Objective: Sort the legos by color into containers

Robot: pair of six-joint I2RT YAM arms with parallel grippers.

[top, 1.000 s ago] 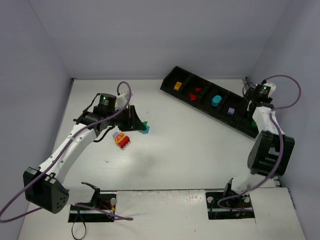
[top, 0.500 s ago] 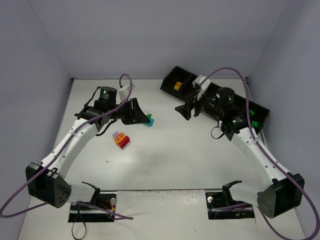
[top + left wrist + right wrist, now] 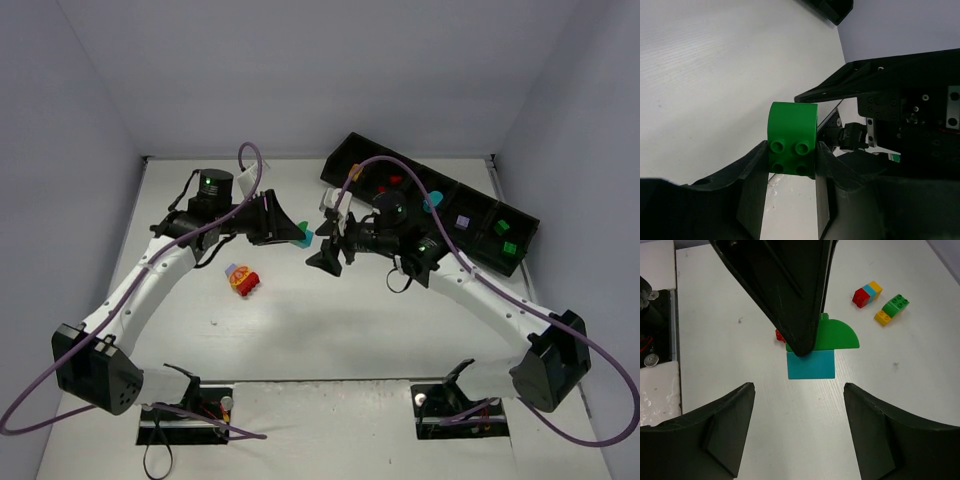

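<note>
Mid-frame in the top view, the left fingers (image 3: 752, 190) pinch a green-and-teal lego stack (image 3: 815, 360) above the worktop (image 3: 330, 320). The right fingers (image 3: 725, 430), spread wide and empty, face it — a misaligned pull could drop both bricks.

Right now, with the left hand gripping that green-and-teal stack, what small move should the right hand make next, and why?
Probably ease the right hand forward and shut it on the teal block. Its jaws stand open with that block just ahead between them, and the block is joined to the green piece that the left hand pinches.
</note>
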